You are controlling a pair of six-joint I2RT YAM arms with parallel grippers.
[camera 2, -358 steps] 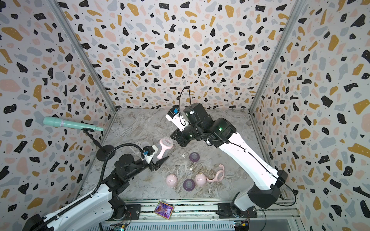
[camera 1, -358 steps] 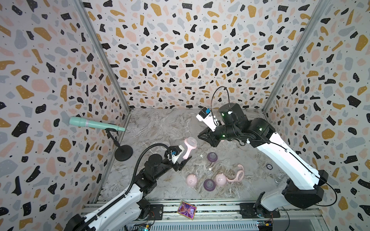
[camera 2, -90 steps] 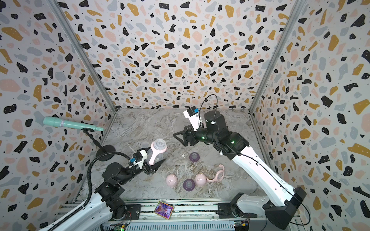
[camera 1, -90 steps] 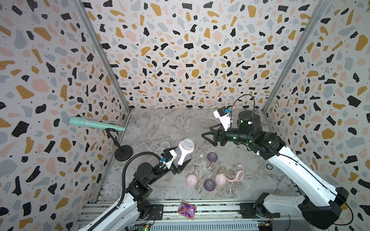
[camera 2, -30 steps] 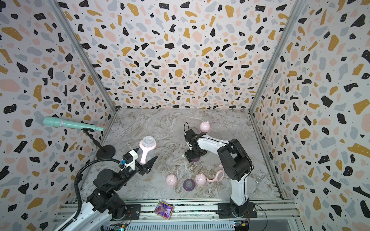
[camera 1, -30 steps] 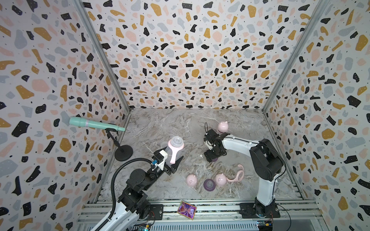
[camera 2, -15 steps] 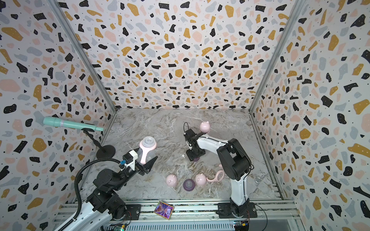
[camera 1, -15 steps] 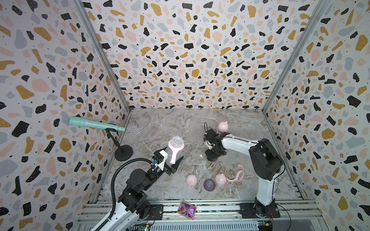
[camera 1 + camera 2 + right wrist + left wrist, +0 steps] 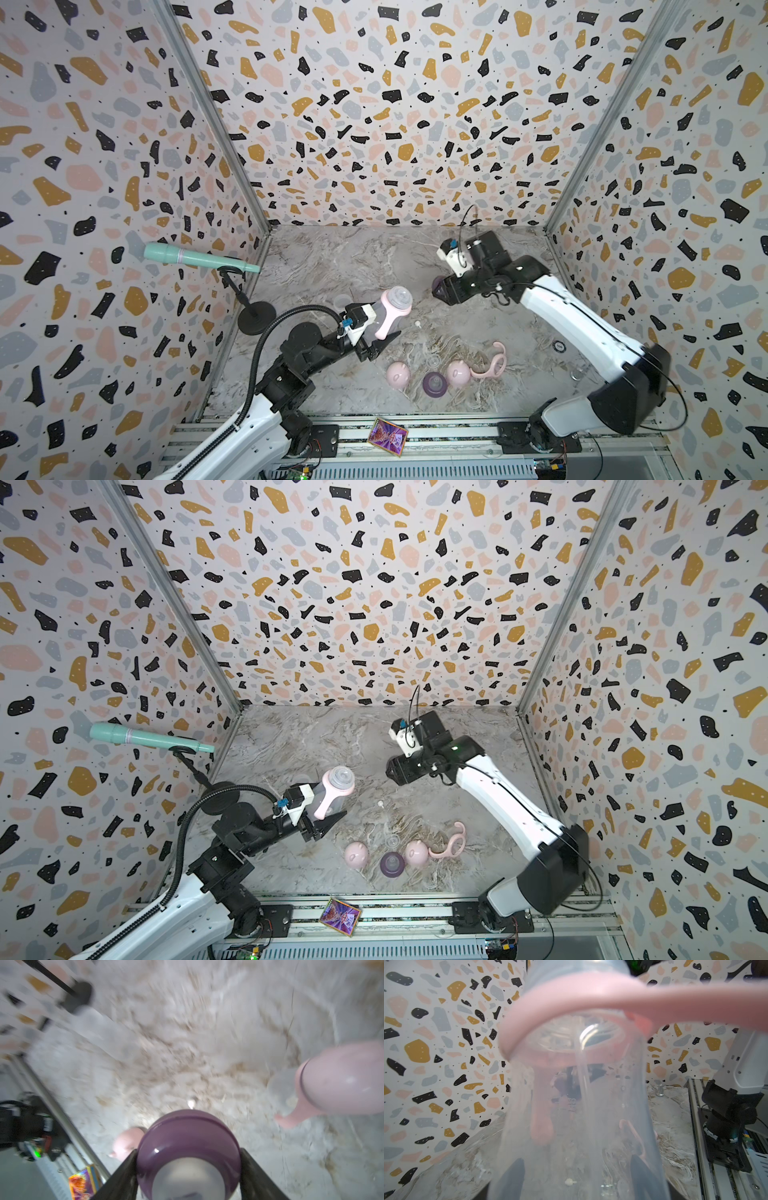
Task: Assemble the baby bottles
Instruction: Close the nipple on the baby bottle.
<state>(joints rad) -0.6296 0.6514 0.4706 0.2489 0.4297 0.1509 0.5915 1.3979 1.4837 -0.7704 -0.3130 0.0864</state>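
Left gripper (image 9: 376,334) clamps a clear baby bottle (image 9: 400,297) with pink collar (image 9: 383,324), raised over the table (image 9: 332,257); its long axis tilts, neck pointing up toward the right gripper (image 9: 439,289), which pinches a purple teat ring (image 9: 188,1147). Two pink caps (image 9: 398,374) (image 9: 458,371) lie near the table's front

Counted lying loose: two pink dome caps (image 9: 398,374), one purple teat ring (image 9: 434,382), one pink collar (image 9: 486,374). Recorded raised: one second ring (image 9: 188,1153), one collared bottle (image 9: 388,309). One capped bottle (image 9: 340,1078) was noted in the right wrist view.
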